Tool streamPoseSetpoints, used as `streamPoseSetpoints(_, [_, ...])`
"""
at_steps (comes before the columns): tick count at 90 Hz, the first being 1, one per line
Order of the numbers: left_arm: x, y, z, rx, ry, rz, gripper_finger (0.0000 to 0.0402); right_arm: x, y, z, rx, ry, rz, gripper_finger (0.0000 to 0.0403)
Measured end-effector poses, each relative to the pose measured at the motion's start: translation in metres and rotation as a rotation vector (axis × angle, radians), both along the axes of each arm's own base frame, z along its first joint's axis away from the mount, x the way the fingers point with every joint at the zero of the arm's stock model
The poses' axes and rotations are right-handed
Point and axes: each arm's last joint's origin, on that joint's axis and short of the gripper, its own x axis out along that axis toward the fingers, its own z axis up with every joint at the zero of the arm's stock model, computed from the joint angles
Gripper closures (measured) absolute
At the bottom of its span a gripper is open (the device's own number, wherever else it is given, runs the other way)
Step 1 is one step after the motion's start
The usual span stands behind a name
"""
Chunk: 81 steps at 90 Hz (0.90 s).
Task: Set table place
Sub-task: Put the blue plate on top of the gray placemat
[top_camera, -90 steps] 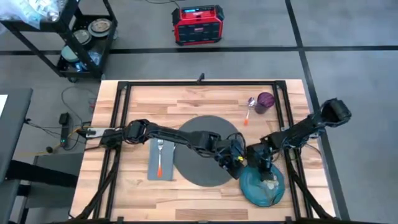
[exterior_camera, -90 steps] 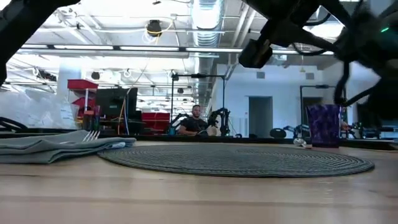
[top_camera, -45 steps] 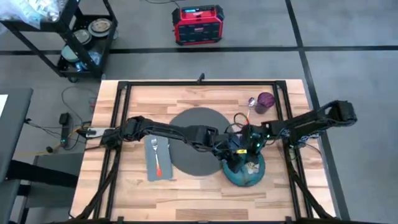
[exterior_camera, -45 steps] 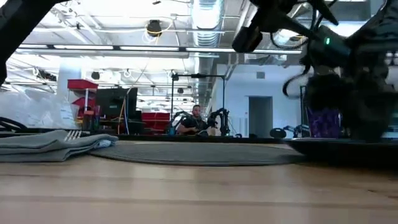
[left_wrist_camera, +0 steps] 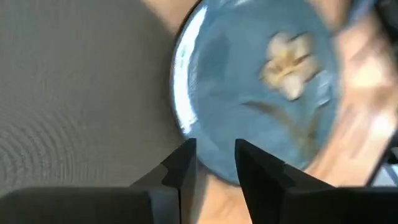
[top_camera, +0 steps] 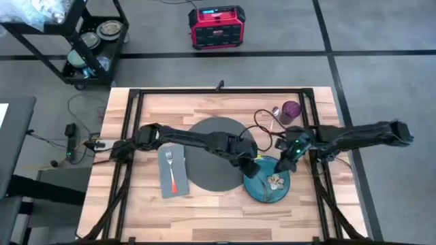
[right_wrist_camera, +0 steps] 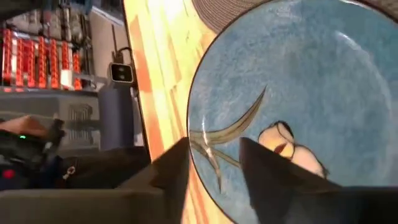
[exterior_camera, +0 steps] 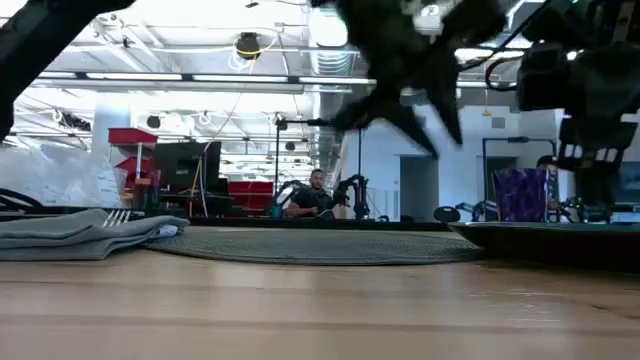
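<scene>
The blue-green plate [top_camera: 272, 185] lies flat, its left part on the right edge of the round dark mat [top_camera: 211, 160] and the rest on the wooden table [top_camera: 157, 109]. My left gripper [top_camera: 251, 167] hangs above the plate's left rim [left_wrist_camera: 186, 124], a little open and touching nothing. My right gripper [top_camera: 285, 163] stands low over the plate's far right rim, its fingers [right_wrist_camera: 174, 174] a little apart. A grey napkin [top_camera: 174, 180] with an orange-handled fork [top_camera: 173, 173] lies left of the mat. The purple cup [top_camera: 291, 110] and the spoon [top_camera: 273, 119] are at the far right. My right gripper comes at the plate from the table's right, slanting down, with one finger over its painted inner face [right_wrist_camera: 214, 134] and the other outside its rim. The rim nearest the fingers is hidden behind them, so I cannot tell whether they touch the plate.
Black frame rails [top_camera: 129, 136] run along the table's left and right sides. A dark cable loop [top_camera: 262, 121] hangs over the table between the mat and the spoon. Bare wood [top_camera: 204, 218] lies along the near edge. A black cart [top_camera: 88, 41] stands off the far left corner.
The plate has slid from the near right toward the table's left and far side, and its left part now lies on the mat's edge. My left gripper has risen off the plate. My right gripper has gone along with the plate, staying at its far rim.
</scene>
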Motion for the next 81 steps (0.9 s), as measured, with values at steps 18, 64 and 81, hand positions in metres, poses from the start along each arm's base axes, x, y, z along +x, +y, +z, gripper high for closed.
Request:
streamPoseSetpoints(18, [0.001,0.004,-0.015,-0.054,-0.015,-0.023,0.0278,-0.017,-0.001,0.001,-0.039,0.048,-0.063,0.0174])
streamPoseSetpoints(64, [0.004,0.004,-0.049,-0.156,-0.098,-0.024,0.0248,-0.028,-0.002,0.002,-0.062,0.082,-0.096,0.0168])
streamPoseSetpoints(81, [0.000,0.003,-0.059,-0.190,-0.090,-0.010,0.0248,-0.029,-0.002,0.002,-0.062,0.084,-0.097,0.0168])
